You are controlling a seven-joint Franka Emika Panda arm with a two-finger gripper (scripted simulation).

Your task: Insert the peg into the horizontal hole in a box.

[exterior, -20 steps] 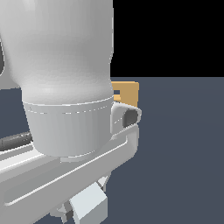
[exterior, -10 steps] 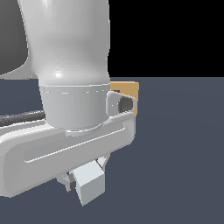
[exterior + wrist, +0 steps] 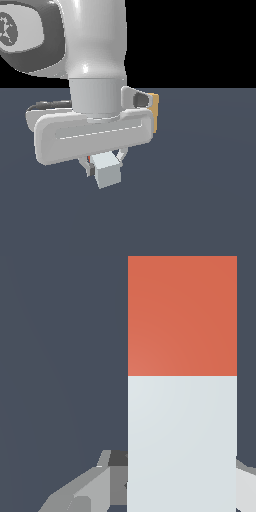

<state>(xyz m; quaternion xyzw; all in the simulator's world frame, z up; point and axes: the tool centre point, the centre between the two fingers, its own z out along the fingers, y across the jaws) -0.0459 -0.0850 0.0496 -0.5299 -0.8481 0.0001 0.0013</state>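
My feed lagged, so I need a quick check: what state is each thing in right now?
Peg: held in the hand, off the floor, not in the box.
Hand: closed on the peg's white part.
Box: mostly hidden behind the arm; its hole is not visible.

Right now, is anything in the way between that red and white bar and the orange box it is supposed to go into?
Nothing visible, though little shows. The peg sits in the gripper. In the exterior view the arm hides nearly all of the box, hole included, and the wrist view shows only bare floor around the peg.
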